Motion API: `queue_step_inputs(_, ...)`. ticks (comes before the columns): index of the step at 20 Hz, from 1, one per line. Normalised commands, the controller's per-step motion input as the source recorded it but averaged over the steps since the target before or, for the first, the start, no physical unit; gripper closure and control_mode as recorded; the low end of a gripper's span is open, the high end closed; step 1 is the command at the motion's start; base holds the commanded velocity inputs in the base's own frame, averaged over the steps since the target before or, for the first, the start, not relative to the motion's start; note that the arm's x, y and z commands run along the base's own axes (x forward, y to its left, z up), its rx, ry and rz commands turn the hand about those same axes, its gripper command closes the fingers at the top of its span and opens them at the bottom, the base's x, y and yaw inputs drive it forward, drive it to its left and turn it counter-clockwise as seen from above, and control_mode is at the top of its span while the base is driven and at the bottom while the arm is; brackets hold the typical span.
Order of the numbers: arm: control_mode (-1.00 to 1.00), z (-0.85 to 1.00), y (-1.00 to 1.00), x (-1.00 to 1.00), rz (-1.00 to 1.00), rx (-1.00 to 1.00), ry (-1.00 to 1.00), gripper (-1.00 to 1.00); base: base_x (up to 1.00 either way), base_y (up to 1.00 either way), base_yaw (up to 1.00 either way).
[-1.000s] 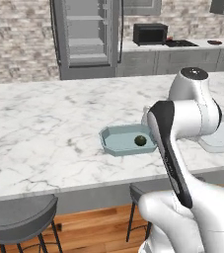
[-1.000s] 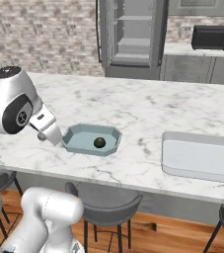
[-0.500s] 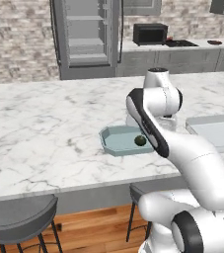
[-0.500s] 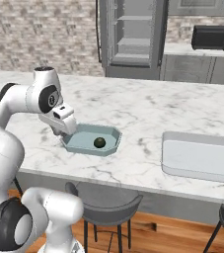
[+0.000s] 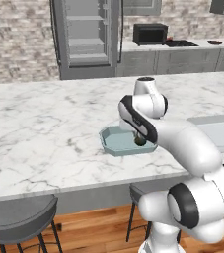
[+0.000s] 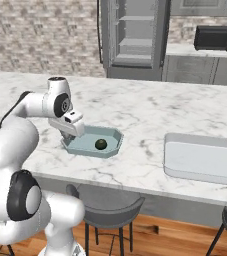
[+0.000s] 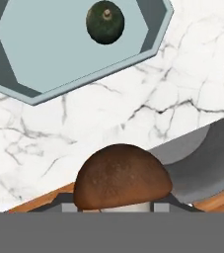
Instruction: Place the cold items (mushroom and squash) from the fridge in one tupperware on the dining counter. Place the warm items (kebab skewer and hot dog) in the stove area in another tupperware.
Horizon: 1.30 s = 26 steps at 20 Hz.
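Mushroom gripped above the counter edge, beside the tub.

You have the gripper (image 7: 119, 207) partly closed on the mushroom (image 7: 122, 180), its smooth brown domed cap facing the camera and pale stem between the fingers. The shallow eight-sided pale-blue tub (image 7: 49, 47) sits on the veined white marble counter (image 7: 148, 99); the round dark-green squash (image 7: 105, 21) lies inside it, stem end up.

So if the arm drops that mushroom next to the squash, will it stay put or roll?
The mushroom has a rounded cap, so it may tip or roll slightly. The tupperware has raised walls that should contain it. The round squash might get nudged.
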Motion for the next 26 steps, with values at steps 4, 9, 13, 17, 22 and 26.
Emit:
queue_step_inputs(4, -1.00, -0.52, 0.09, 0.50, 0.01, 0.00, -0.01, 1.00, 0.00, 0.00, 0.00)
queue_step_inputs(9, -1.00, -0.48, 0.12, 0.57, 0.00, 0.00, 0.00, 1.00, 0.00, 0.00, 0.00)
queue_step_inputs(13, -1.00, -0.43, 0.05, 0.46, 0.00, 0.00, -0.01, 1.00, 0.00, 0.00, 0.00)
queue_step_inputs(17, -1.00, -0.40, 0.00, 0.29, 0.00, 0.00, -0.07, 1.00, 0.00, 0.00, 0.00)
queue_step_inputs(22, -1.00, -0.35, 0.00, 0.32, 0.00, 0.00, -0.08, 1.00, 0.00, 0.00, 0.00)
queue_step_inputs(26, -1.00, -0.30, 0.00, 0.36, 0.00, 0.00, -0.07, 1.00, 0.00, 0.00, 0.00)
